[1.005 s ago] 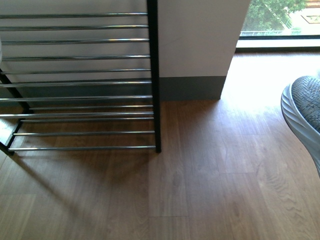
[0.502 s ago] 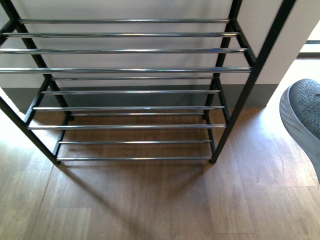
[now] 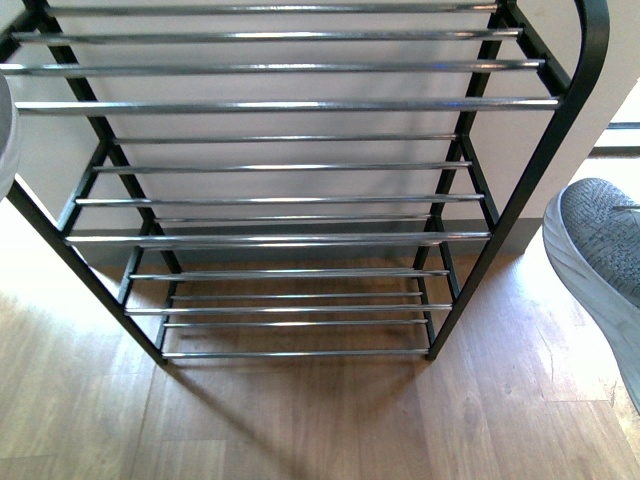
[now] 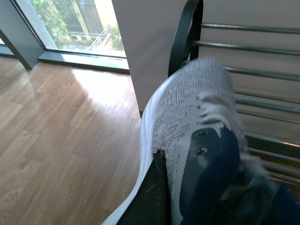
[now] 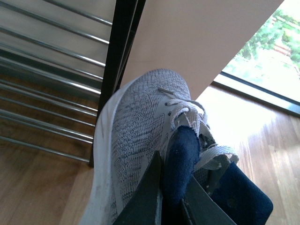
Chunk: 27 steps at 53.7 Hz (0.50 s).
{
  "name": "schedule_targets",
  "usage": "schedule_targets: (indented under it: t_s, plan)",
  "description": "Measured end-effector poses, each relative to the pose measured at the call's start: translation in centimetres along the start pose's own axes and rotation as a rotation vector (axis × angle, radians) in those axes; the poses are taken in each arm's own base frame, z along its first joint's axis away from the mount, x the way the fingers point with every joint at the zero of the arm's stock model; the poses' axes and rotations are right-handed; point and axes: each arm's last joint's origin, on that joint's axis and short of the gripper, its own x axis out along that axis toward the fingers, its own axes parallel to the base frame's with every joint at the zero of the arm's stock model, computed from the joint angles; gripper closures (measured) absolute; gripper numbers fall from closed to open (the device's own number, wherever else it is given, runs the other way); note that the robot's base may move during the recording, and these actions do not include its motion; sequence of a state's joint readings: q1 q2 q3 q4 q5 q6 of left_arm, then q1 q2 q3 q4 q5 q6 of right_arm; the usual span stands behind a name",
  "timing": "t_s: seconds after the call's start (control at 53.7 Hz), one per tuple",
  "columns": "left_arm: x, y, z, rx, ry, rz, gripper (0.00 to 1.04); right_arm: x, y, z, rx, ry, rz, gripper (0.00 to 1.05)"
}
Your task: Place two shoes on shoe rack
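Where wood floor (image 3: 300, 430) meets pale wall (image 5: 201, 37), one shoe rack (image 3: 590, 60) stands — two shoes flank it, left shoe (image 4: 187, 108) pinched by the left end effector (image 4: 180, 187), right shoe (image 5: 136, 117) by the right end effector (image 5: 171, 192).

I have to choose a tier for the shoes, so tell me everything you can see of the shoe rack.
The shoe rack is a black, metal-looking frame with rounded top corners, carrying several tiers of thin, shiny chrome bars. It stands upright on the wooden floor, its back close to the pale wall. No shoe lies on any tier: one shoe hangs beyond its right end, the other shoe by its left top corner.
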<state>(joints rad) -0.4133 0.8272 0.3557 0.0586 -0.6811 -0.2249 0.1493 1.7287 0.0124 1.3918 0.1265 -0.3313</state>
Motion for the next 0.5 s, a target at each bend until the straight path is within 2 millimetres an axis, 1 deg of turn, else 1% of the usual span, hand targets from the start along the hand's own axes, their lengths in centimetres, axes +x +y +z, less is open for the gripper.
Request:
schedule_targets:
  t_s: [0.502]
  plan:
    - [-0.02,0.0,0.11,-0.011,-0.004,0.001,1.03,0.03,0.1,-0.15,-0.002,0.006,0.017,1.03]
